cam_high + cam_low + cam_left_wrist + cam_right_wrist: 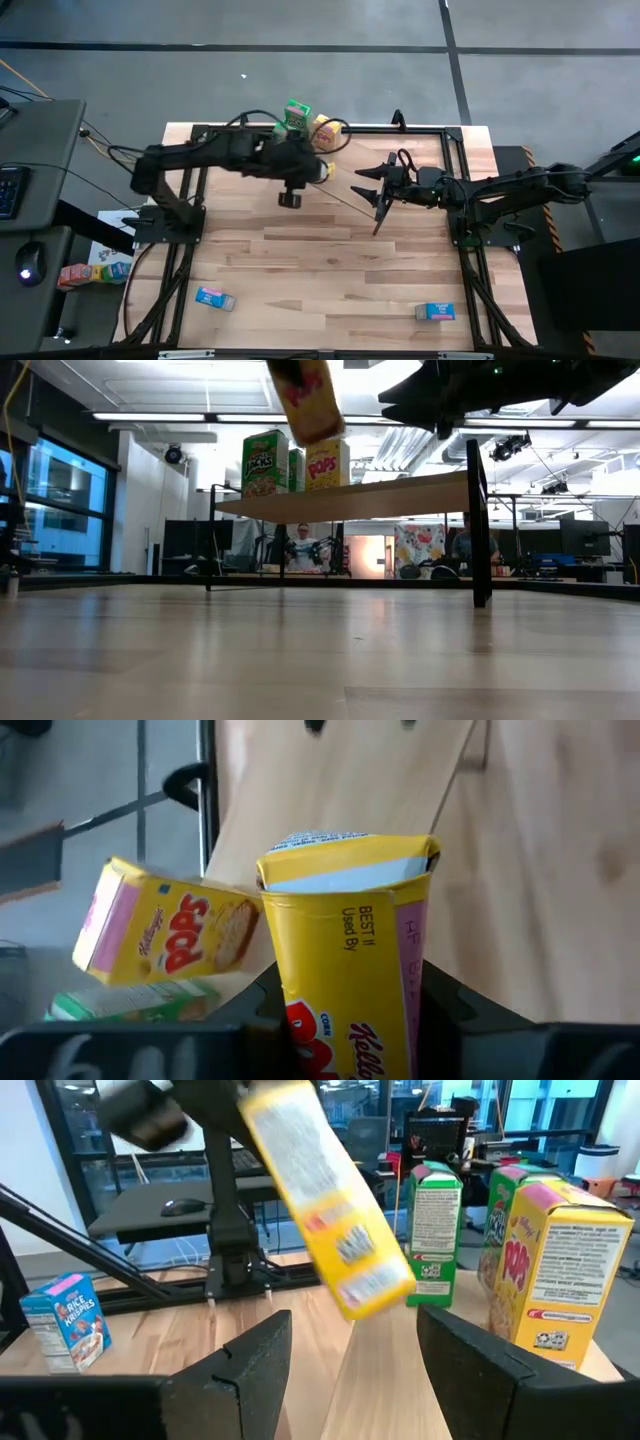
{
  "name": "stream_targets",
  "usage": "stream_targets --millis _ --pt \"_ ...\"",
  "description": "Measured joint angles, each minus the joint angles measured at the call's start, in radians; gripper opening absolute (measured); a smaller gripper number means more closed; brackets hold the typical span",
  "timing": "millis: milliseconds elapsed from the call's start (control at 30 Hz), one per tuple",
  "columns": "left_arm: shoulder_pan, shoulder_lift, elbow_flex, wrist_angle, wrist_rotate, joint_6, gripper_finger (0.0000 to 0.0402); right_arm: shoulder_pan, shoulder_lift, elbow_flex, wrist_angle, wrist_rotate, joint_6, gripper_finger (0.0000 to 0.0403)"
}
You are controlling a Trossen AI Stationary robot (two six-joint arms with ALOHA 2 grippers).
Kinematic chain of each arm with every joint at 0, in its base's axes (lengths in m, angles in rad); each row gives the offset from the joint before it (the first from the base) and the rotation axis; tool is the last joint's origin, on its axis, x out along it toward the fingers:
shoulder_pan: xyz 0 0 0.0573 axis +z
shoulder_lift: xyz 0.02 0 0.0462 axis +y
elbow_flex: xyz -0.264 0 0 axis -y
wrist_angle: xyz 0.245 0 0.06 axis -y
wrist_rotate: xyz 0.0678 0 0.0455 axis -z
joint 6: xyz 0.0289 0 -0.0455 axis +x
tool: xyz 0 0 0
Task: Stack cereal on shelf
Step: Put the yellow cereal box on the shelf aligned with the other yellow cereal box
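My left gripper [350,1020] [312,170] is shut on a yellow cereal box [345,940] [308,395] [325,1200] above the shelf [400,495] [330,780], a light-wood board on black rod legs. Two green boxes [265,463] [435,1230] and a second yellow box [327,463] [165,935] stand upright on its far end. Two blue boxes [214,298] [435,312] rest on the tabletop near its near edge. My right gripper [355,1350] [372,185] is open and hovers over the shelf's near end, right of the held box. My left gripper pinches the yellow box between its two fingers [265,1005], which lie on the narrow sides [300,1020] near one end. The fingers come slanting from above and the table's left. The box hangs tilted below them, free end [350,860] foremost, clear of the shelf board.
A side desk left of the table holds a keyboard and a mouse [27,262], and coloured blocks [90,272] lie near it. The table's black frame [460,200] runs along its edges. People [303,545] sit in the room beyond. Bare wood lies between the two blue boxes.
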Motion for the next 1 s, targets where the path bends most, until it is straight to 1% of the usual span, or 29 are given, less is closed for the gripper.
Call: stream_targets --millis 133,200,367,567,767,867,1000 --pt "0.051 0.047 0.000 -0.011 -0.015 0.100 0.0100 0.000 0.000 0.000 -0.002 0.000 0.002 0.0209" --pt "0.074 0.067 0.000 -0.011 0.004 0.104 0.0100 0.000 0.000 0.000 -0.002 0.000 0.001 0.0209" --pt "0.116 0.087 0.000 -0.012 0.094 0.128 0.0100 0.000 0.000 0.000 -0.002 0.000 0.000 0.0209" --pt "0.142 0.091 0.001 -0.011 0.102 0.130 0.0104 0.000 0.000 0.000 -0.001 0.000 0.000 0.0209" --pt "0.150 0.091 0.001 -0.011 0.101 0.152 0.0120 0.000 0.000 0.000 -0.001 0.000 0.002 0.0209" --pt "0.149 0.091 0.001 -0.009 0.102 0.186 0.0133 0.000 0.000 0.000 -0.001 0.000 0.002 0.0209" --pt "0.153 0.103 0.000 0.007 0.102 0.192 0.0152 0.000 0.000 0.000 -0.001 0.000 0.003 0.0209"
